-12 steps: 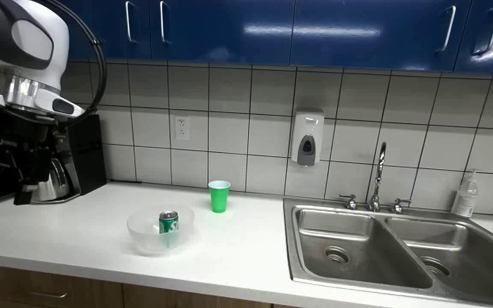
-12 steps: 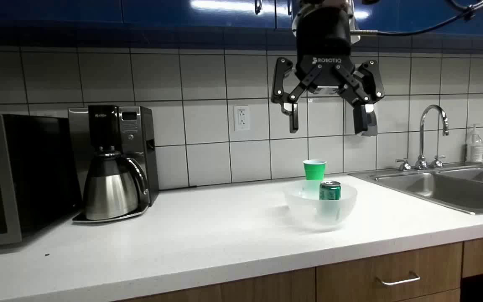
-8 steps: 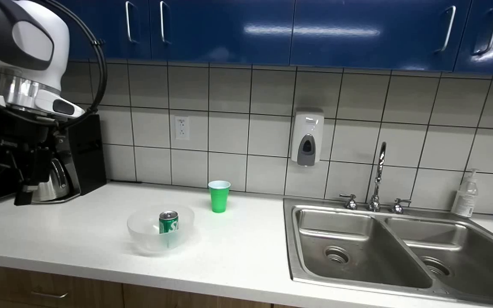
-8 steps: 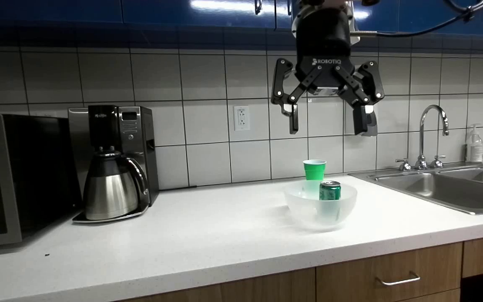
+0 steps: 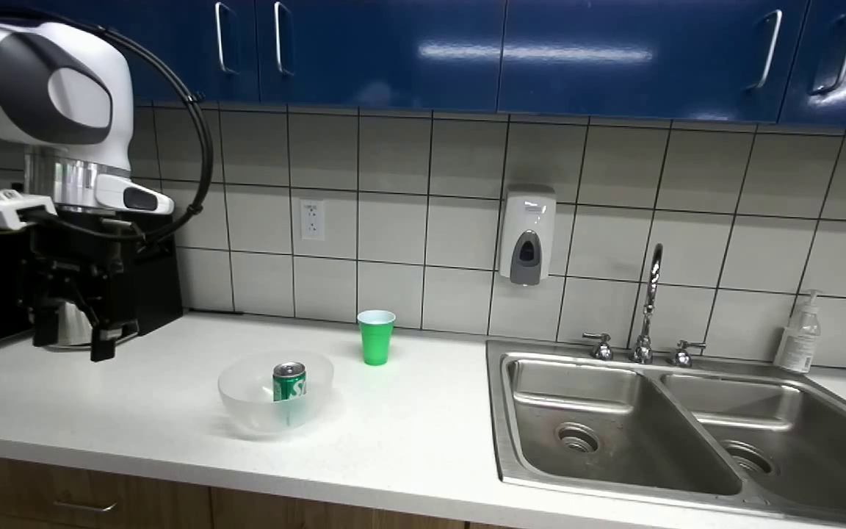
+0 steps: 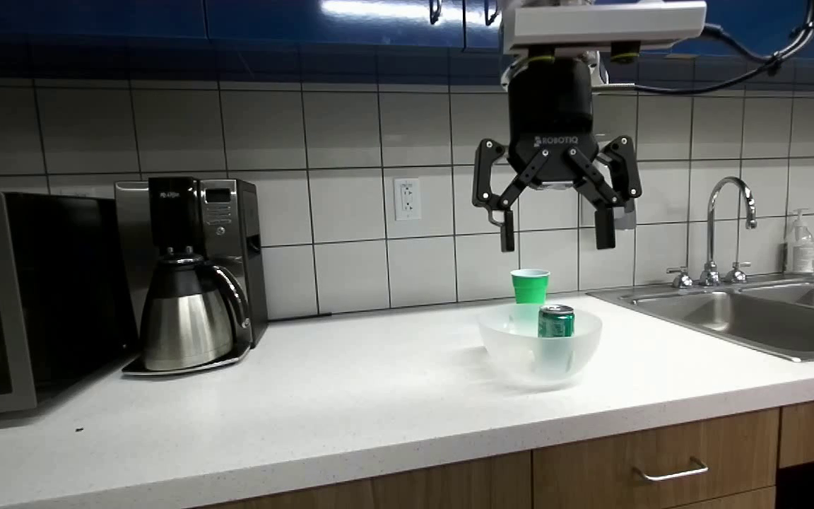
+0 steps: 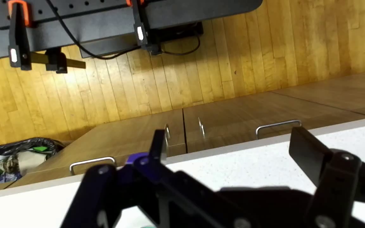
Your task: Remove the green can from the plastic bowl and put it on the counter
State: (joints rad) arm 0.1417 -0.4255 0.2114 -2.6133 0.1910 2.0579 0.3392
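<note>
Your black two-fingered gripper (image 6: 556, 239) hangs, jaws apart, clear of the silver-topped green can (image 6: 556, 323) upright in the round translucent plastic bowl (image 6: 509, 348).

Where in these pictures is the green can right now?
In both exterior views, the green can stands inside the translucent plastic bowl, on the white counter left of the steel sink, with a green cup farther back.
</note>
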